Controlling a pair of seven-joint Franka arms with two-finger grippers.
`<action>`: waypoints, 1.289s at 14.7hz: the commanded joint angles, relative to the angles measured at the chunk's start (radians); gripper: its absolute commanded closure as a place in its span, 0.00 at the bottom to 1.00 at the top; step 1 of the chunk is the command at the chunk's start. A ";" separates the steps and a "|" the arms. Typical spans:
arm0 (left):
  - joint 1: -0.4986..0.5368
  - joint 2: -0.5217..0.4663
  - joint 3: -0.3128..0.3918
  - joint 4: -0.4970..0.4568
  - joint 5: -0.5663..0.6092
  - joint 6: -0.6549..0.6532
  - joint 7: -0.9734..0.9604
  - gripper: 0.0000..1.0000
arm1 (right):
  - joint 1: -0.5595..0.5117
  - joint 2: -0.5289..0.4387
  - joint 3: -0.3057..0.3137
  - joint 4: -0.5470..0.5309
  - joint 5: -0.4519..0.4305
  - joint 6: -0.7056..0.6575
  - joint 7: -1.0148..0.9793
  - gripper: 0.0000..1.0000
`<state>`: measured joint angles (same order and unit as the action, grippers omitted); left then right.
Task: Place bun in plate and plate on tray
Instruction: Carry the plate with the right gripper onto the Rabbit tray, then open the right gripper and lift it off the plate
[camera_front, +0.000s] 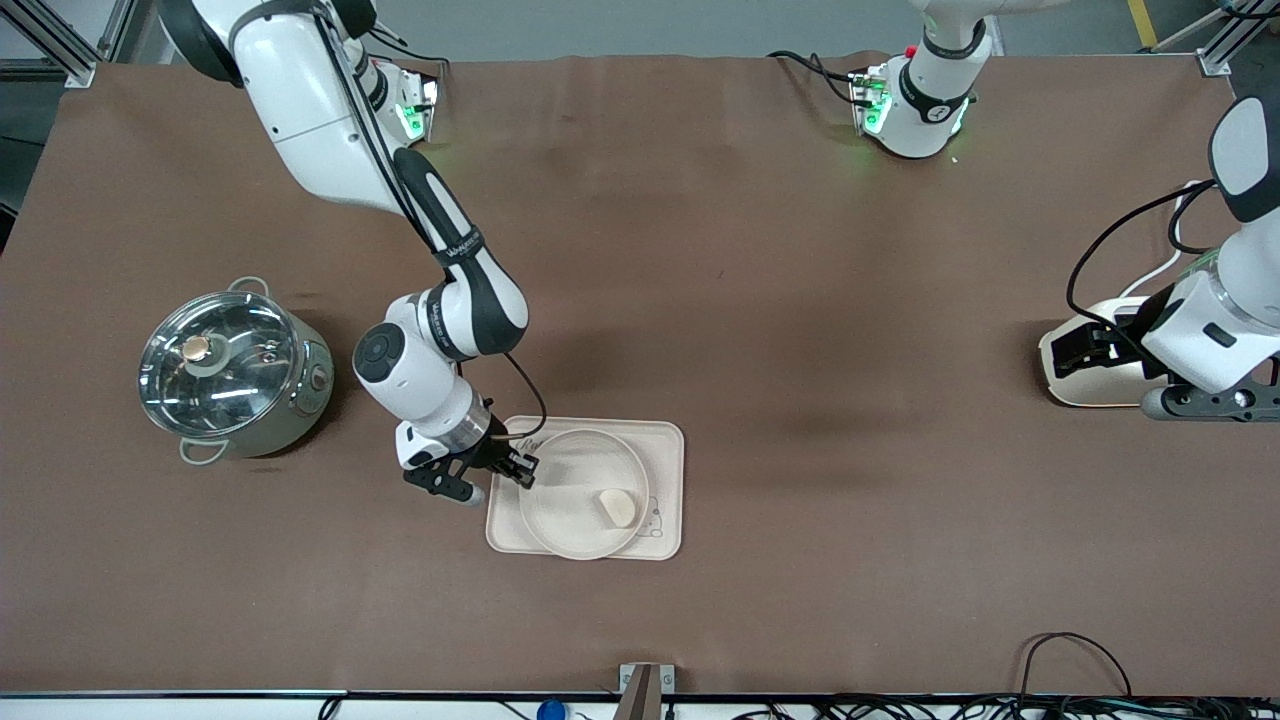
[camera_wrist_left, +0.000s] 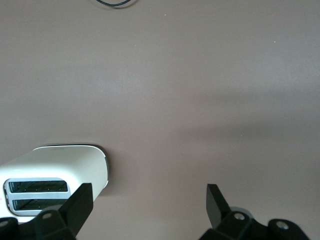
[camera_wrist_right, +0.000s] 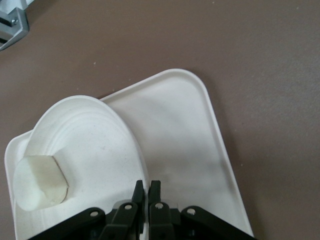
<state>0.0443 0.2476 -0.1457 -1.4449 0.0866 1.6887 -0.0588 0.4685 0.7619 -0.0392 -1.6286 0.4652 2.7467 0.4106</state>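
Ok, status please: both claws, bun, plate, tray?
Right claw shut on plate rim, over tray. Bun in plate. Left claw open, waiting over toaster. Nothing in the way.

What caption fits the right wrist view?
Right tool shut on the plate rim, bun inside, plate on the tray.

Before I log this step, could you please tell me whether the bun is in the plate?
Yes, in it. The bun lies inside the plate rim, and the plate sits on the tray.
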 joint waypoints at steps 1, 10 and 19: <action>0.002 -0.014 -0.003 -0.005 0.010 -0.007 0.020 0.00 | -0.027 0.020 0.013 0.021 0.016 0.028 -0.049 0.98; -0.014 0.001 -0.006 0.012 0.010 -0.024 0.048 0.00 | -0.031 -0.008 0.015 -0.009 0.024 0.058 -0.042 0.00; -0.053 0.015 -0.035 0.014 0.010 -0.021 0.031 0.00 | -0.094 -0.350 -0.071 -0.238 -0.034 -0.219 -0.070 0.00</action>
<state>0.0189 0.2522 -0.1658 -1.4412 0.0866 1.6699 -0.0211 0.3845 0.5614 -0.0797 -1.7651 0.4599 2.6436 0.3686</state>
